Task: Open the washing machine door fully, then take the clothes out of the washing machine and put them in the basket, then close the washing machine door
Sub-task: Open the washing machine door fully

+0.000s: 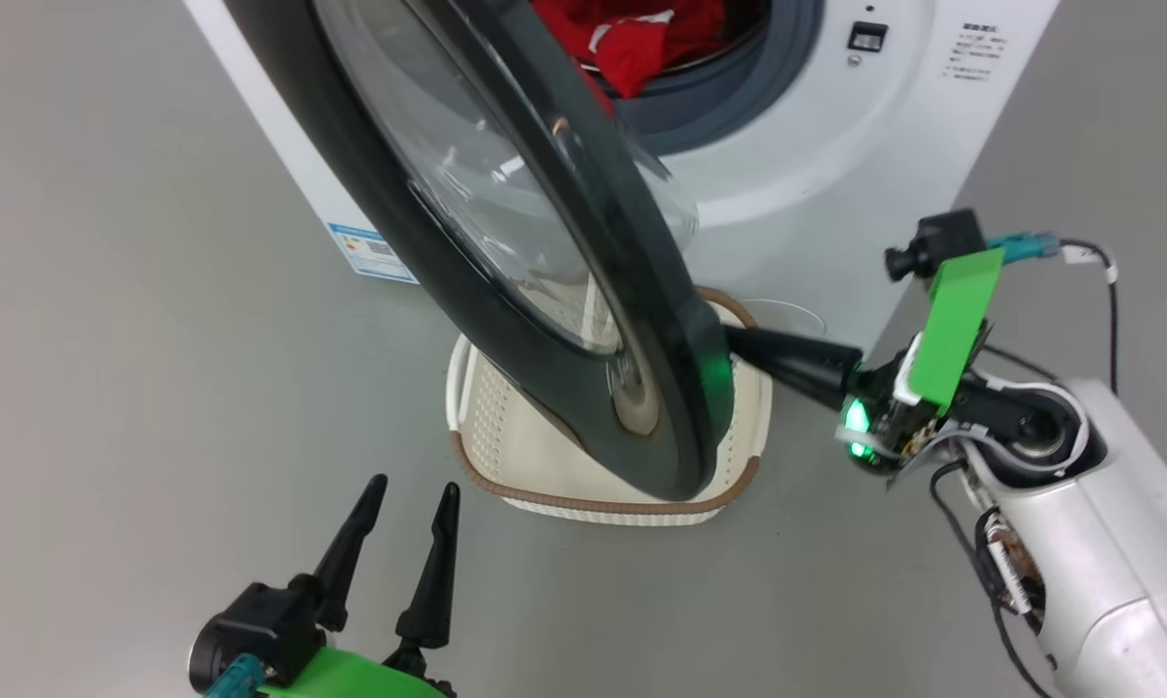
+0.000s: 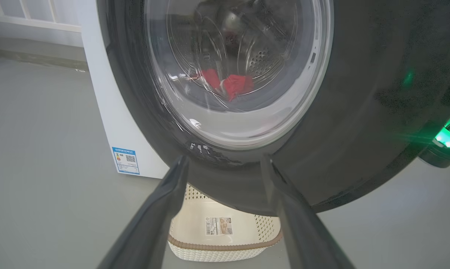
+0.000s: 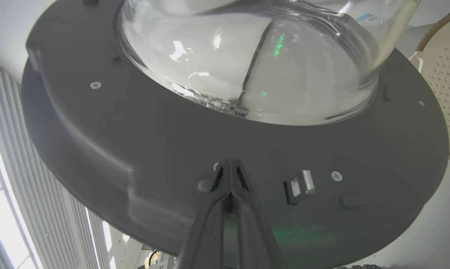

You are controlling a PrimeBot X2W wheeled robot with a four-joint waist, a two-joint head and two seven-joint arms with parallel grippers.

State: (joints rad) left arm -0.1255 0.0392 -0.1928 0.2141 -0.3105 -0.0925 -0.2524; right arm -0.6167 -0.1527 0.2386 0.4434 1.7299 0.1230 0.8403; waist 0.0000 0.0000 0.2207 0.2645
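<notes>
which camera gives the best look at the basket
Head view: the basket shows its brown rim and both sides on the floor, though the washing machine door covers its middle. Left wrist view shows its near end and label under the door; right wrist view catches an edge.

our right gripper (image 3: 230,168) pinched together, tips at the washing machine door (image 3: 135,123), under its glass bowl (image 3: 247,67), basket (image 3: 447,74) beside its rim

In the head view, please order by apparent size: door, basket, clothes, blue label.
1. The door, nearest the camera.
2. The basket, partly hidden by the door.
3. The clothes, cut off by the top edge.
4. The label.
</notes>
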